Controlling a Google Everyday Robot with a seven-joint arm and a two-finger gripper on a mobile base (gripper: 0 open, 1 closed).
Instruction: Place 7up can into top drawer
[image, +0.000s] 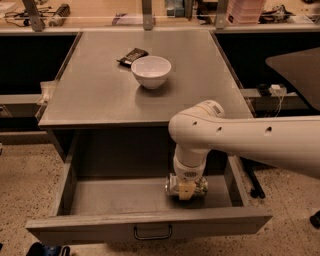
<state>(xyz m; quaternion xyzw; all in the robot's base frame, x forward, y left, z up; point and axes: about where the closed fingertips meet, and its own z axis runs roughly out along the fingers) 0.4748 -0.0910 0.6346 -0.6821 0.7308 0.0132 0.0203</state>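
Observation:
The top drawer (150, 220) is pulled wide open below the grey table, and its loop handle (152, 232) shows on the front panel. The 7up can (199, 186) lies on its side on the drawer floor at the right, silver ends pointing left and right. My gripper (187, 189) reaches straight down into the drawer from the white arm (240, 140). It is opening around the can, with one tan finger pad (186, 190) across the can's near side. The far finger is hidden behind the can.
A white bowl (151, 70) and a dark flat packet (132, 56) sit on the grey table top (100, 95). Another table edge (300, 70) and cables stand at the right. Cluttered benches run along the back.

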